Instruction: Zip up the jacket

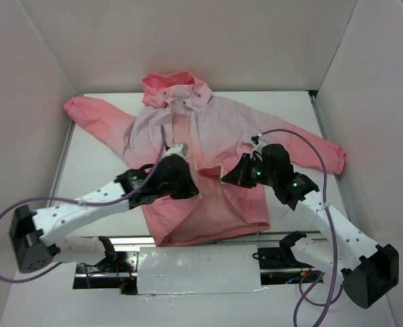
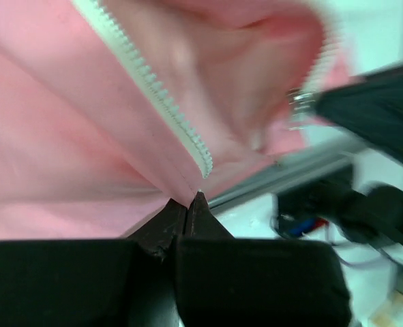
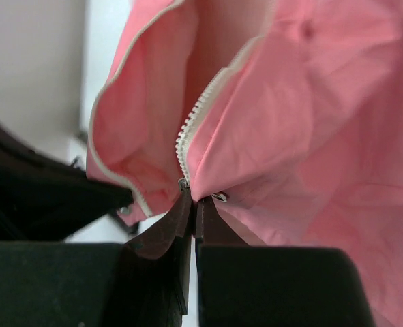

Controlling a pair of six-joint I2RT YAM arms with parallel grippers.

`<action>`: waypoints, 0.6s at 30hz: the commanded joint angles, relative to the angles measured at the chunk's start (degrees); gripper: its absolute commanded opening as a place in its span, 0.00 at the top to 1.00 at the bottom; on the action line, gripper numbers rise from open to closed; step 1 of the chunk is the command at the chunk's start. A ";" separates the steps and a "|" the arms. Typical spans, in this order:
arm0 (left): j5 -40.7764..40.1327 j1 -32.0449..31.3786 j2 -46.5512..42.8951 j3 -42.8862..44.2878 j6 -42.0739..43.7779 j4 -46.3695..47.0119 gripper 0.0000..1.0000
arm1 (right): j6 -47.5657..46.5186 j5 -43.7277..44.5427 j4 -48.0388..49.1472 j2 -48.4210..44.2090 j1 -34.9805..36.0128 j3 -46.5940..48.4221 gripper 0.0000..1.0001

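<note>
At mid-frame, noted left pincer [image 2: 189,202] clamped on jacket [image 1: 215,129] edge, right pincer [image 3: 193,203] clamped at zipper [image 3: 191,129] end; hold taut, align sides before pulling.

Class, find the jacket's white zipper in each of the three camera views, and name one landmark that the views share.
Top external: the zipper edges the jacket's open front, picture centre, below the hood.
Left wrist: the zipper slants down from top left, ending just above the shut jaws.
Right wrist: the zipper curves down the centre to the shut jaws.
Shared landmark: coral jacket fabric beside the teeth.
</note>
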 commanded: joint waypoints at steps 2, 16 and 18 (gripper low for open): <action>11.18 5.10 -13.93 -13.11 11.83 24.81 1.00 | -1.71 -16.80 13.52 -1.40 -0.46 -2.95 1.00; 45.82 21.46 -18.53 -23.70 10.61 54.56 1.00 | 6.29 -30.36 32.69 0.97 2.53 -5.16 1.00; 50.31 22.07 -17.74 -23.87 8.68 59.82 1.00 | 6.29 -29.40 32.52 1.59 2.62 -4.99 1.00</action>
